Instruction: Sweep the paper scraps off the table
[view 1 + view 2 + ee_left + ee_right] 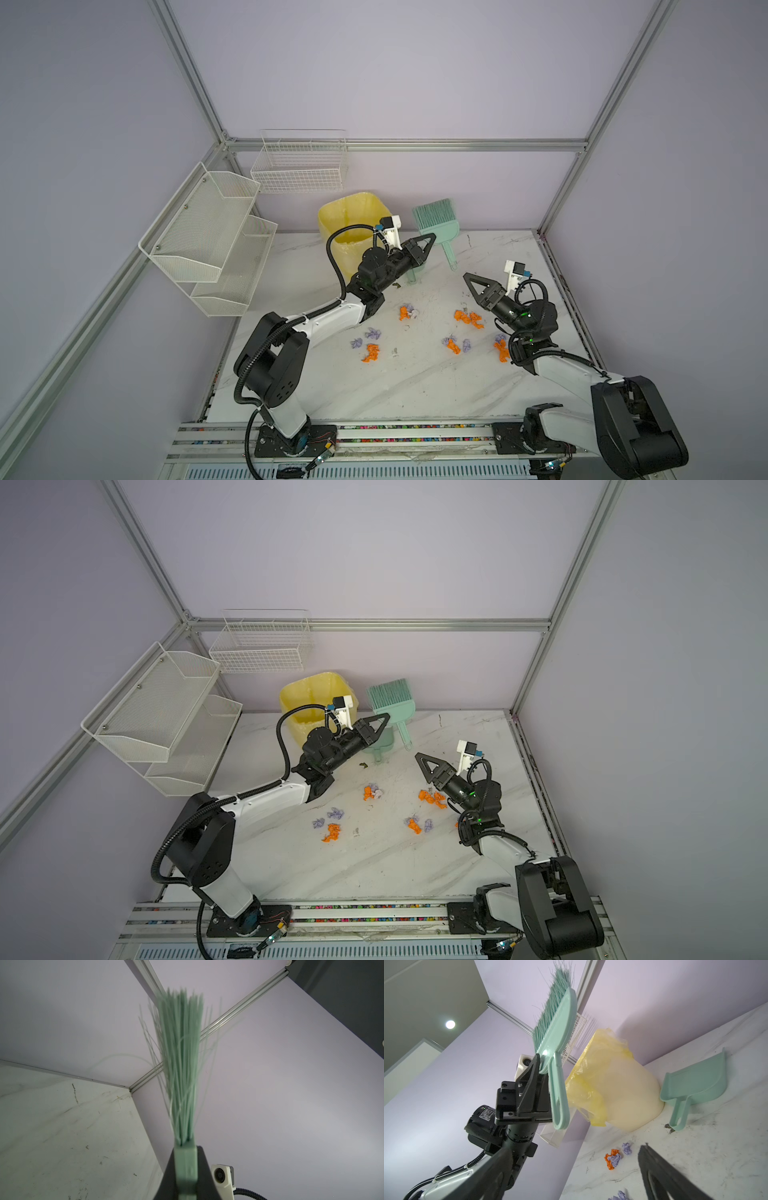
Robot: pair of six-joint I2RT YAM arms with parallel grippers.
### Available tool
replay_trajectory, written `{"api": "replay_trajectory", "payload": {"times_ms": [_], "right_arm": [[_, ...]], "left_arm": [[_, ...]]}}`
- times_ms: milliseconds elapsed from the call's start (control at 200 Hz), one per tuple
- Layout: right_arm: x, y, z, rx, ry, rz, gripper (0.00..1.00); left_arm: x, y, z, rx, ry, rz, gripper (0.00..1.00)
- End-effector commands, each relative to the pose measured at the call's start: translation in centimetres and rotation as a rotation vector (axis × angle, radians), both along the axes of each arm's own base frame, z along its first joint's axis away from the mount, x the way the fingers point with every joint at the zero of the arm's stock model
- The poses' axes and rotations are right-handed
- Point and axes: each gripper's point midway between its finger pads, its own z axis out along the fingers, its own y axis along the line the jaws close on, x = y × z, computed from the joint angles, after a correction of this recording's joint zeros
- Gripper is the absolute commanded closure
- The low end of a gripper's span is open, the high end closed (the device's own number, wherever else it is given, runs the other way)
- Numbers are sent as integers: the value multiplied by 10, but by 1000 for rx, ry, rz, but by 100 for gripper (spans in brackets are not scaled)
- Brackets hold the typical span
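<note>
Your right claw (467, 277) is closest to its camera. It is wide open and holds nothing, and it hangs over the table (415, 386). Your left claw (430, 240) is squeezed tight on the green brush (434, 218), up in the air with the bristles on top. The green dustpan (695, 1084) lies beside the yellow bin (353, 216). The paper scraps (467, 318), orange and lilac, sit on the table between your two arms.
</note>
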Motion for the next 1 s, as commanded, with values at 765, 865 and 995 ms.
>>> {"api": "replay_trajectory", "payload": {"times_ms": [765, 865, 995], "right_arm": [[9, 15, 42, 256, -63, 83, 57], [9, 16, 41, 263, -63, 90, 64], [9, 16, 42, 275, -72, 93, 79]], "left_arm": [[-13, -25, 10, -79, -128, -152, 100], [-12, -26, 8, -76, -124, -153, 100], [-13, -25, 8, -77, -122, -152, 100]]}}
